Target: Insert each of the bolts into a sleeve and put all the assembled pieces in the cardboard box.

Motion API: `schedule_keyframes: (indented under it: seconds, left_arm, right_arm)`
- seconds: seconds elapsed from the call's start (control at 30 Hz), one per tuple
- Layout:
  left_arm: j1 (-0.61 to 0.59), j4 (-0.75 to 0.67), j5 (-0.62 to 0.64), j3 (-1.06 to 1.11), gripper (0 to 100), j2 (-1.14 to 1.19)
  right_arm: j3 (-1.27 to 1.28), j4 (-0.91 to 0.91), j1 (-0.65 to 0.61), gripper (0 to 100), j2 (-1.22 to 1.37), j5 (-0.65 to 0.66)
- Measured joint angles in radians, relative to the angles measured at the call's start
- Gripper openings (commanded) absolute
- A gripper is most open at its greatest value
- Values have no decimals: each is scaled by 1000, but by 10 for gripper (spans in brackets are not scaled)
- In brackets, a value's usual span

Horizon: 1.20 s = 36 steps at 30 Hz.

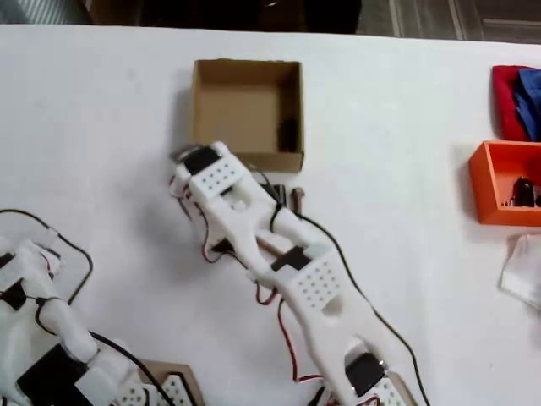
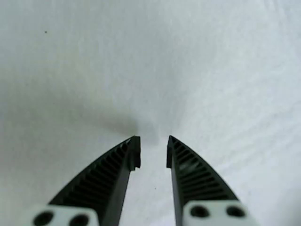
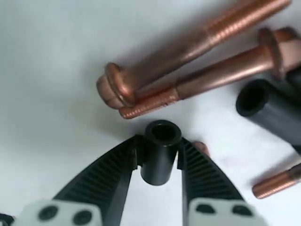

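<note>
Black sleeve (image 3: 161,153) pinched upright in my right gripper (image 3: 159,157)
It sits just beside two copper bolts (image 3: 188,56) on the white table (image 2: 141,56) – close to the cardboard box (image 1: 241,110) – while my left gripper (image 2: 153,150) hangs with fingers parted, holding nothing.

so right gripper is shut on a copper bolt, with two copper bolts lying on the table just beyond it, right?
No: the right gripper is shut on a black sleeve, not a copper bolt, as the right wrist view shows. Two copper bolts do lie on the table just beyond it.
</note>
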Motion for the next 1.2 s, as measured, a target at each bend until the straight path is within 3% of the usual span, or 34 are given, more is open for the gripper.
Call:
schedule_keyframes:
  seconds: [0.13,0.5,0.7,0.93,1.1,1.2]
  left_arm:
    - [0,0,0,0,117,0]
    - [0,0,0,0,120,0]
    - [0,0,-12,0,120,0]
    - [78,35,-272,-15,120,0]
    - [206,278,-465,-207,120,9]
    - [324,470,-572,-387,120,55]
  right_arm:
    - [0,0,2,7,0,37]
    - [11,0,12,23,-48,80]
    - [104,-32,0,23,-299,127]
    - [520,-272,38,22,-804,157]
    - [953,-525,264,22,-1220,157]
    - [1125,-565,413,22,-1416,157]
